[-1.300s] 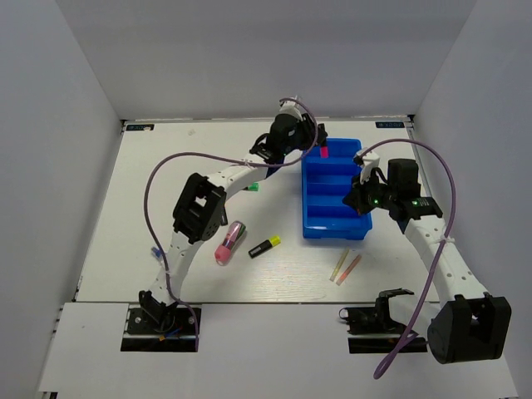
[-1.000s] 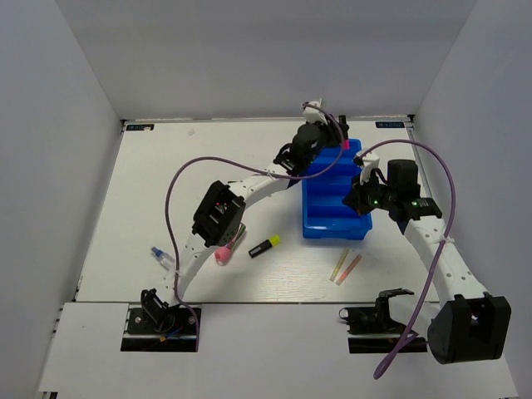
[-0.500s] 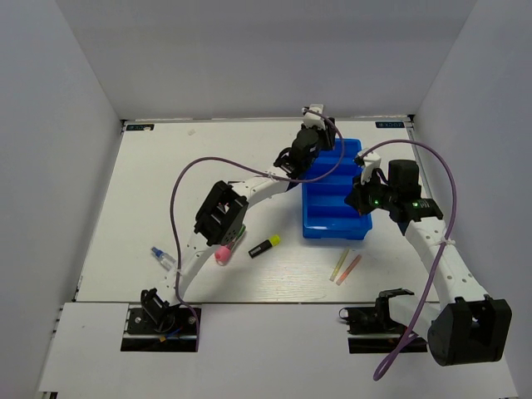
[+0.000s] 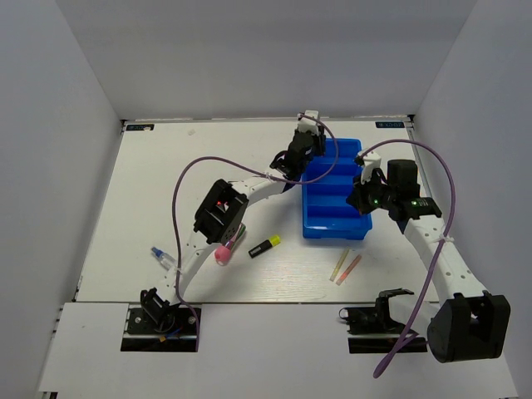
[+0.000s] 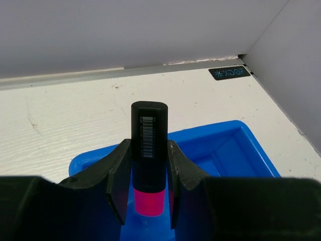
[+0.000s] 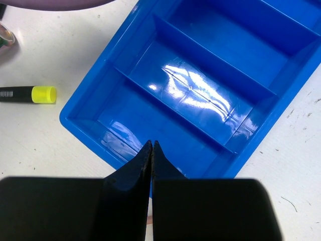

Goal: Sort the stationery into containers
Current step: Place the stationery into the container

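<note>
Looking down from above, we see the left arm stretched across the bench to the far left corner of the blue tray, with a purple cable arching over it. The left pincer hangs above that corner, and the right pincer sits over the tray's right side. Left of the tray lie a yellow-capped highlighter, a pink-and-silver marker half hidden under the left arm, and a blue-tipped pen further left. In front of the tray a thin yellow pen and a thin pink pen lie side by side. At the left wrist, the pincer clamps a pink-capped highlighter, its black end pointing away, above the tray's far end. A barcode label runs along the barrel, and a dark sticker at the bench corner reads "XDOF". At the right wrist, the pincer is pressed tight, with nothing between its tips, over the tray's rim. The yellow-capped highlighter lies apart from the tray.
</note>
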